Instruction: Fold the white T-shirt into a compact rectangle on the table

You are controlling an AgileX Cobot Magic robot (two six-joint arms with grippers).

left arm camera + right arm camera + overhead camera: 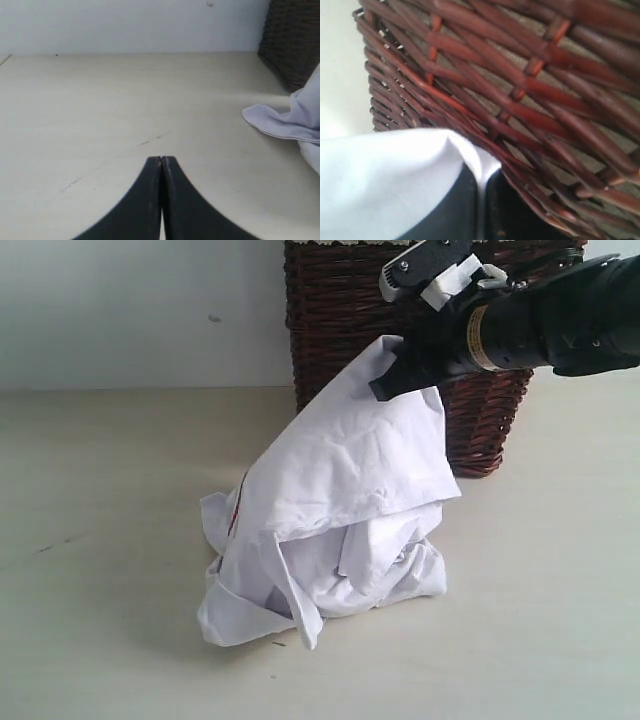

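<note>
**Item 1. Shirt** point(330, 520): white, crumpled, not folded. Its lower bulk is heaped on the counter point(100, 560), near the middle of the exterior view. One upper corner is drawn up into a peak, and the cloth hangs tent-like from that peak down to the heap. A thin red line shows at the left fold. There are creases throughout, and a loose flap trails at the front of the heap.

**Item 2. Right pincer** point(392, 378): black, closed on the raised corner of the shirt. Its wrist view shows white cloth pinched between the two dark fingers, with a narrow strip running down the seam between them. The pincer sits at the very top of the shirt, above and right of the heap, clear of the counter. Its arm point(560, 325) is black and enters from the right edge.

**Item 3. Left pincer** point(161, 159): black, fingers pressed together tip to tip, holding nothing. It sits well above bare counter, well apart from the shirt. Only an outlying edge of the cloth shows in its wrist view.

**Item 4. Basket** point(330, 310): dark brown wicker, standing on the counter directly behind the shirt. The right pincer is just in front of its wall; whether they touch cannot be told.

**Item 5. Counter**: pale cream, matte, with a few faint dark marks. A pale wall point(130, 310) stands behind it.
</note>
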